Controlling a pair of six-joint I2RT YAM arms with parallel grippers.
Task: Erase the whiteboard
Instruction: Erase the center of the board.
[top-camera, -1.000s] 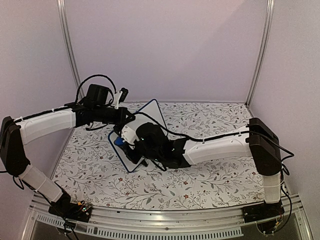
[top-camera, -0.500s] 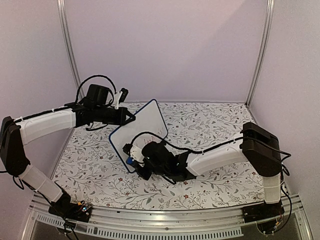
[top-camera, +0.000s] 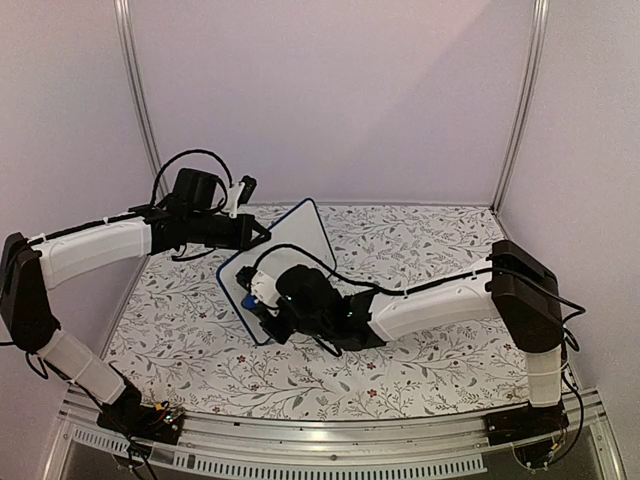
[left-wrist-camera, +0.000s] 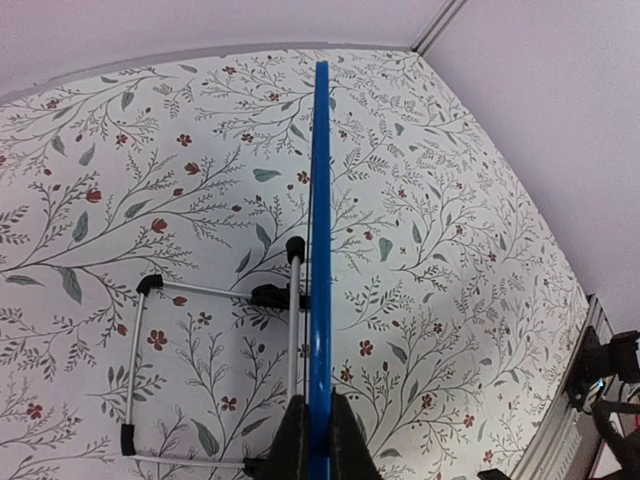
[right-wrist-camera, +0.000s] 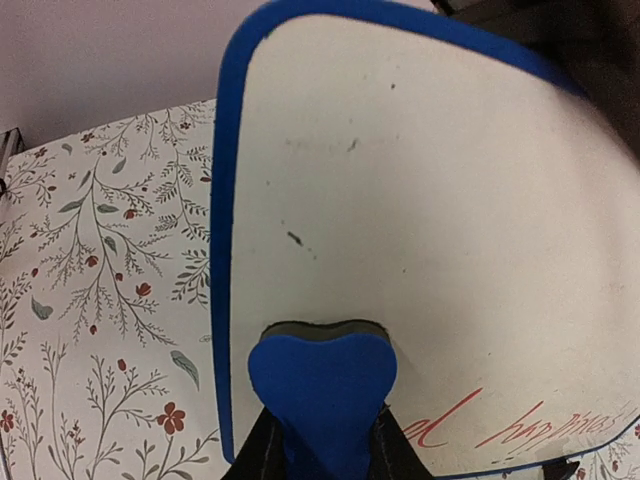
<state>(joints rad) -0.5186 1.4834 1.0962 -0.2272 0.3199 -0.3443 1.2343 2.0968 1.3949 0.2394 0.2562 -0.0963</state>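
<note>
The blue eraser (right-wrist-camera: 322, 385) is pinched by the right gripper (right-wrist-camera: 322, 448) and pressed against the whiteboard (right-wrist-camera: 420, 230), beside red handwriting (right-wrist-camera: 500, 430) (faint dark specks higher up). Farther back, the board's blue rim is clamped by the left gripper (left-wrist-camera: 318, 445). The board is tilted over the floral table (top-camera: 430, 355), seemingly propped on its wire stand (left-wrist-camera: 140, 370).

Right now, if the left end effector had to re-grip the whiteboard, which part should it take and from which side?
Take the whiteboard by its thin blue rim, edge-on from the left, jaws straddling it as the left end effector does now. Its flat face offers nothing to pinch, the wire stand crowds the back, and the eraser works the front.
</note>
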